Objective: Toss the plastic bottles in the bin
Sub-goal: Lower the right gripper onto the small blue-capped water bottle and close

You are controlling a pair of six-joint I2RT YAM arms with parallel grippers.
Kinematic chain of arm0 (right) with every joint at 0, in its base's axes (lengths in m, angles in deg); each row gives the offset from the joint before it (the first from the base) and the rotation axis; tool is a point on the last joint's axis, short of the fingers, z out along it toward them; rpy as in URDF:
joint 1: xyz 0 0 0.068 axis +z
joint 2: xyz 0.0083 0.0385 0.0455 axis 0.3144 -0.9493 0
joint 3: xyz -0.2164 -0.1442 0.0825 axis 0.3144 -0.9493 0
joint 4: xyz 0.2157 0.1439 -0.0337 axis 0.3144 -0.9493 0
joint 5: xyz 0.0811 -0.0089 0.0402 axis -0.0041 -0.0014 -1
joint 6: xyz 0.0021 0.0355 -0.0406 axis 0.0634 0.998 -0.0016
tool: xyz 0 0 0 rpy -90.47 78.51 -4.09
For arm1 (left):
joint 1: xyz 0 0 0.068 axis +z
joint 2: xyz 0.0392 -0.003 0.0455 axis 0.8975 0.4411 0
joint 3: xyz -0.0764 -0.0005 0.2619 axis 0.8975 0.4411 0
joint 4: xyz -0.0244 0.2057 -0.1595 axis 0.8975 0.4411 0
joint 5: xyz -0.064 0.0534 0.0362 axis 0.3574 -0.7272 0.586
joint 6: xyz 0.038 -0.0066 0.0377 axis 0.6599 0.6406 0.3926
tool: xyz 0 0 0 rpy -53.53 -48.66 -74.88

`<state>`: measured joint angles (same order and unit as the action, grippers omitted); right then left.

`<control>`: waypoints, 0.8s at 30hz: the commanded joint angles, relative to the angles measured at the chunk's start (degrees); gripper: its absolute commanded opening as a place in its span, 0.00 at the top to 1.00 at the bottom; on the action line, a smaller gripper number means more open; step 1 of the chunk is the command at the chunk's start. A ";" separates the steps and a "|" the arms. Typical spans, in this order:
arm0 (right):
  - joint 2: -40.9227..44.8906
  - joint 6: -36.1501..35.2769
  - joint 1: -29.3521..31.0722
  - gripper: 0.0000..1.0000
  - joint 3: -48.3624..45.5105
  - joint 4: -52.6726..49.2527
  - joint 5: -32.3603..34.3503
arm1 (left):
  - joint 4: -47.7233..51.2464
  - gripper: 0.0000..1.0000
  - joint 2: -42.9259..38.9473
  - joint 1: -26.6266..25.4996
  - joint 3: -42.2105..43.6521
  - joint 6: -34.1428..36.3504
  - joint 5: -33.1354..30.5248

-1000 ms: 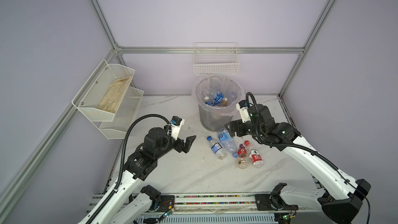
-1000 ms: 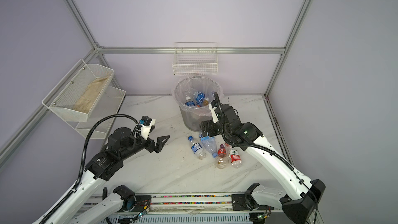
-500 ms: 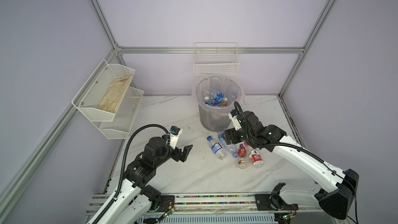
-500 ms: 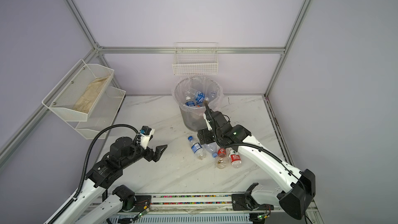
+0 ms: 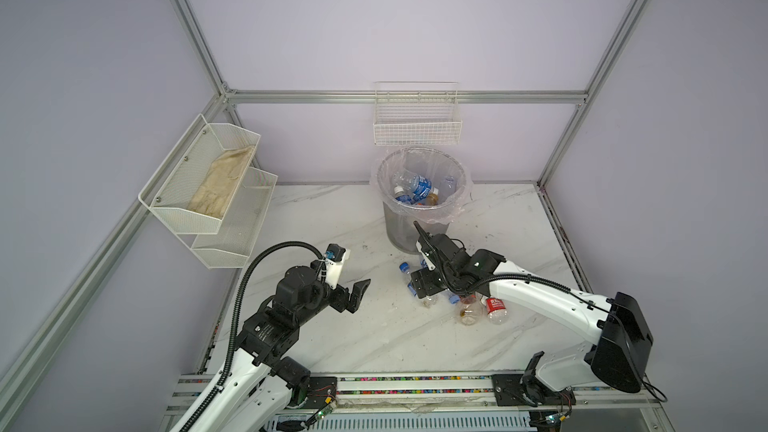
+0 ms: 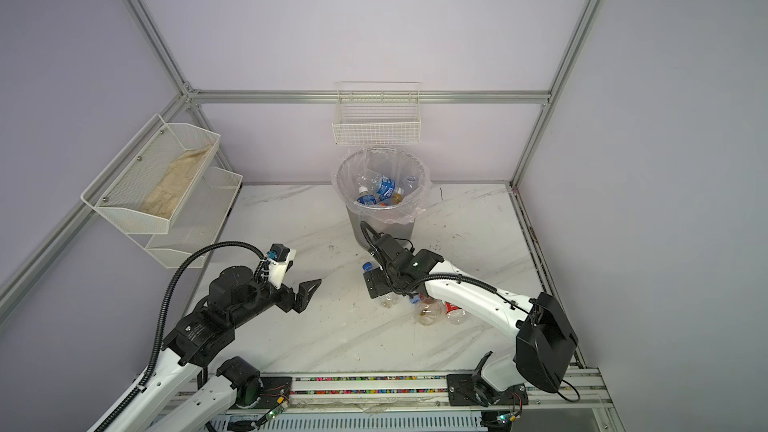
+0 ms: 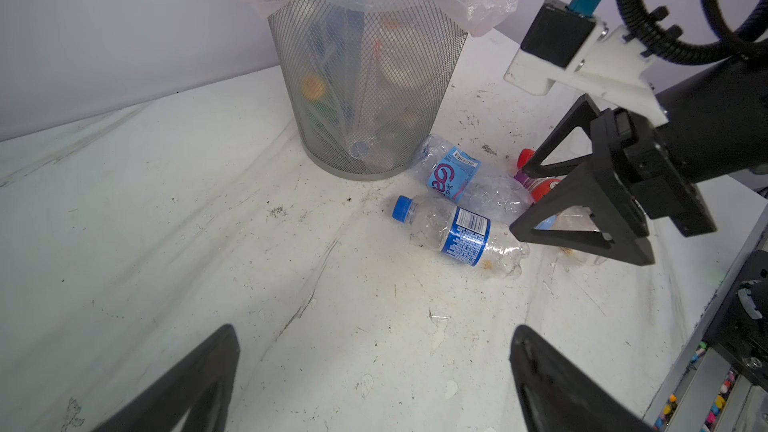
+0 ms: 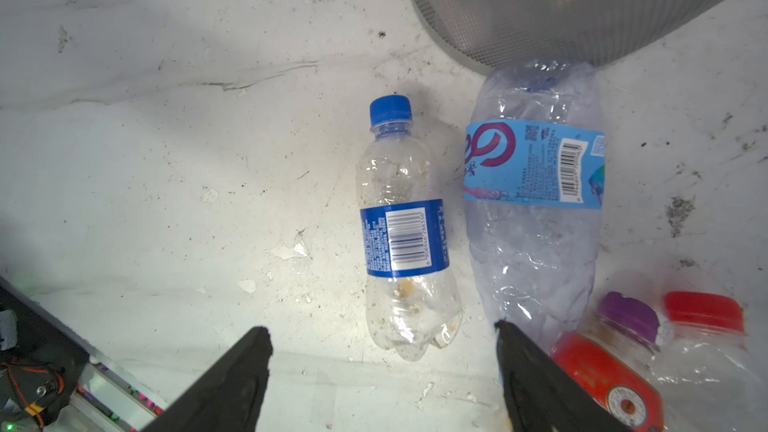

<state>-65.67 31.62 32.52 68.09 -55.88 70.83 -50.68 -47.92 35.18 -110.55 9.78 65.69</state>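
Grey mesh bin stands at the back of the counter, bottles heaped inside. At its foot lie more: the right fingers, spread, straddle a small blue-capped bottle, a crumpled bottle just beside, red-labelled ones crowding near. The left fingers hang released, well apart. Scuffed white marble; lilac walls, white wire baskets.
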 commanded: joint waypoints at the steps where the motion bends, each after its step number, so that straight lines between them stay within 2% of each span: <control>1: -1.67 1.61 0.71 0.15 0.15 1.30 2.82 | -0.50 0.00 -0.43 -0.16 1.97 -0.48 -0.21; 10: -8.71 1.54 1.88 0.21 1.28 2.17 3.92 | -0.30 0.00 -0.41 -0.11 2.05 -0.61 0.13; 24: -18.80 0.60 2.50 0.22 5.60 2.40 8.73 | -0.18 0.00 -0.38 -0.13 2.13 -0.56 0.52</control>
<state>-83.46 32.41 34.84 72.15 -53.45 77.34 -50.60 -47.92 35.18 -110.53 9.78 65.69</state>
